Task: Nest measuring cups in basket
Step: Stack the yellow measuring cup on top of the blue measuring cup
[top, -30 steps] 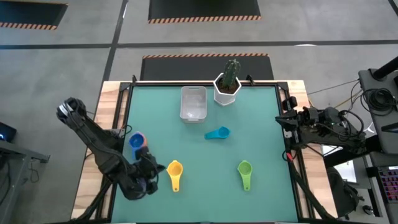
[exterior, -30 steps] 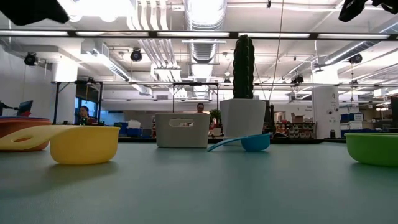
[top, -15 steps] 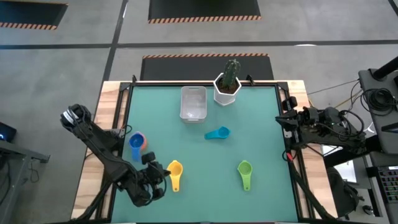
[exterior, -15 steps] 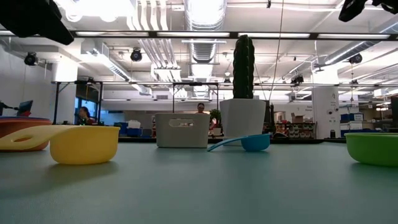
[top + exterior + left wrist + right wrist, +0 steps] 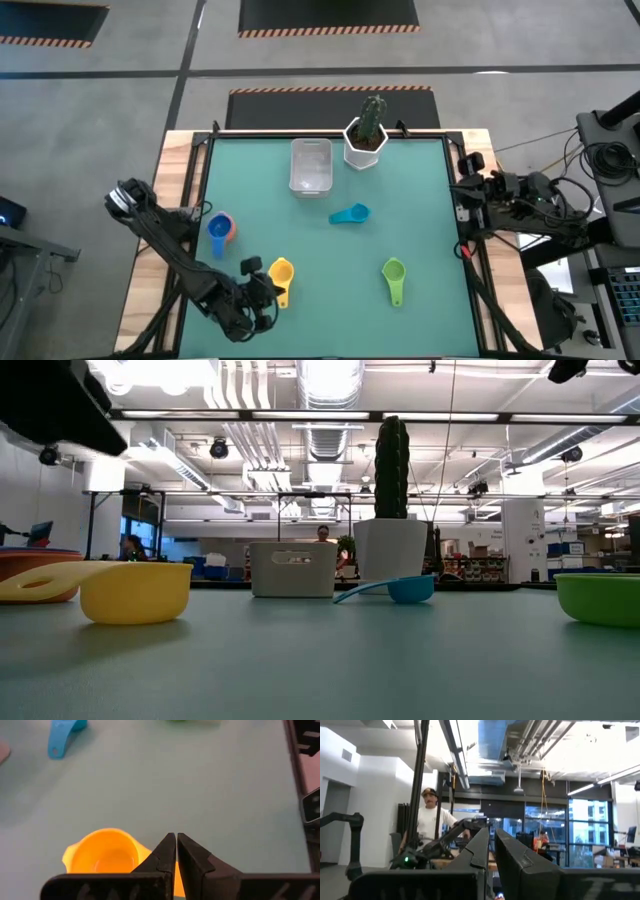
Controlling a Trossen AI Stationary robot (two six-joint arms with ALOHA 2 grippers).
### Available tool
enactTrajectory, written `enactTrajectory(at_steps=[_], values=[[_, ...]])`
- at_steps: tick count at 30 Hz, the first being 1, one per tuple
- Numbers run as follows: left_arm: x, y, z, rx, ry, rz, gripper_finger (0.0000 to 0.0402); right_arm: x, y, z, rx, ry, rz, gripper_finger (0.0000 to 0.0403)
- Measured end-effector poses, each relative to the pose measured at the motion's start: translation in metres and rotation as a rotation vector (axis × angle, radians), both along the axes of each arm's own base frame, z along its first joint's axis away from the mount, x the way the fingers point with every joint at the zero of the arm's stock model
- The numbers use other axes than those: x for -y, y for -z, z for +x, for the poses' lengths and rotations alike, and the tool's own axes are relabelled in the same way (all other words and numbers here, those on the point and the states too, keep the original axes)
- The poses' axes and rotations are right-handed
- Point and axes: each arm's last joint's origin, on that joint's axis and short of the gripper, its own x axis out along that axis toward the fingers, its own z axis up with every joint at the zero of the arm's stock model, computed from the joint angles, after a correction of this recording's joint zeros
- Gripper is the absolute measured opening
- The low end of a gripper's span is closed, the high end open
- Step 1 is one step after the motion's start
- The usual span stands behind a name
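My left gripper (image 5: 268, 293) (image 5: 176, 836) is shut and hangs over the near left of the table, right beside the yellow measuring cup (image 5: 282, 272) (image 5: 102, 857), whose handle points toward the near edge. A blue cup (image 5: 217, 229) sits in an orange cup (image 5: 230, 224) at the left edge. The teal cup (image 5: 350, 214) lies mid-table and the green cup (image 5: 393, 272) at near right. The clear basket (image 5: 311, 165) stands at the far side with nothing visible in it. My right gripper (image 5: 491, 831) is shut and raised at the table's right edge.
A white hexagonal pot with a cactus (image 5: 365, 140) stands just right of the basket at the far edge. The green mat (image 5: 330, 320) has open room in the middle and near the front. People stand in the room beyond the table.
My left gripper has come down and moved toward the table's near edge and to the right, nearing the yellow cup; it stays shut. In the low view its arm now fills more of the upper left corner. The cups have not moved.
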Motion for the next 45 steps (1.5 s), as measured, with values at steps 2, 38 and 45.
enactTrajectory(at_steps=[2,38,45], values=[[0.000,0.003,0.001,-0.003,-0.016,-0.008,0.0000,0.000,-0.001,-0.001,0.014,0.001,-0.003,0.0018],[-0.018,0.010,0.045,0.010,-0.269,-0.270,0.0111,0.000,-0.003,-0.001,0.031,0.006,-0.015,0.0018],[-0.016,-0.008,0.063,-0.165,-0.352,-0.267,0.0136,0.000,-0.002,-0.001,0.027,0.004,-0.012,0.0018]])
